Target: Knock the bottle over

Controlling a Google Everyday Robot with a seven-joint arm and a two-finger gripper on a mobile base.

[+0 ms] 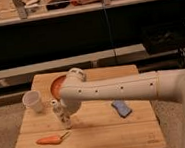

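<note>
The bottle (56,107), small and whitish with a rounded white cap, stands on the left part of the wooden table (108,137), right of the white cup. It looks slightly tilted, cap toward the left. My gripper (66,118) is right against the bottle's upper right side, at the end of the white arm that reaches in from the right. The arm's wrist covers part of the bottle.
A white plastic cup (32,101) stands at the table's left edge. An orange bowl (57,85) sits behind the arm. A carrot (50,140) lies near the front left, and a blue sponge (121,108) lies right of centre. Dark shelving runs behind the table.
</note>
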